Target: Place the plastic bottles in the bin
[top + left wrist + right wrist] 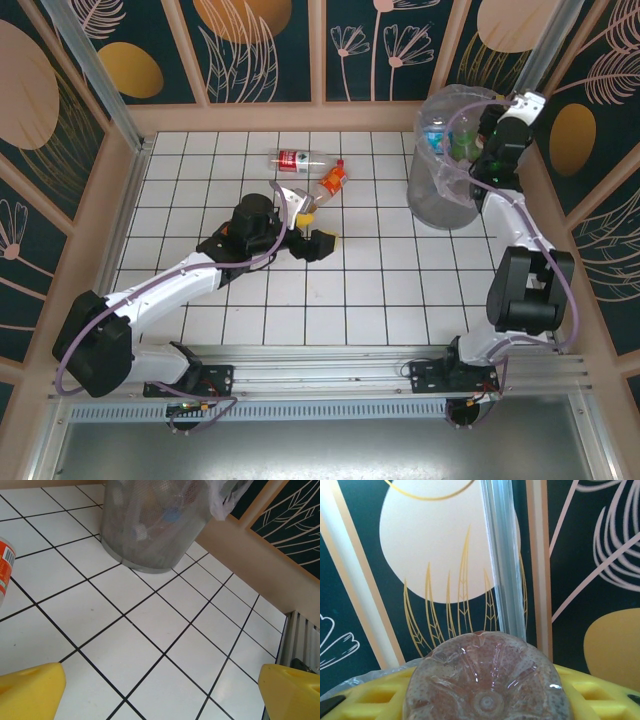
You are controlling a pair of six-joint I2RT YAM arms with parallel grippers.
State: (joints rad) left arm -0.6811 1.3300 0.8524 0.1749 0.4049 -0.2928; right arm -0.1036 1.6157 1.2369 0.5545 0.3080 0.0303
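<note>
Two plastic bottles lie on the white tiled table: one with a red label (300, 160) and an orange one (333, 181), whose label also shows at the left edge of the left wrist view (4, 565). My left gripper (318, 228) (162, 695) stands open just in front of the orange one, nothing between its yellow fingertips (30, 690). The grey bin (447, 195) (155, 525) stands at the far right, with bottles inside (437, 135). My right gripper (490, 150) (485, 702) hangs over the bin's far rim, shut on a clear brownish bottle (485, 677) seen base-on.
A wooden kerb (300, 118) and patterned panels wall the table on three sides. The bin's clear plastic liner (470, 100) puffs up above its rim. A metal rail (350, 365) with both arm bases runs along the near edge.
</note>
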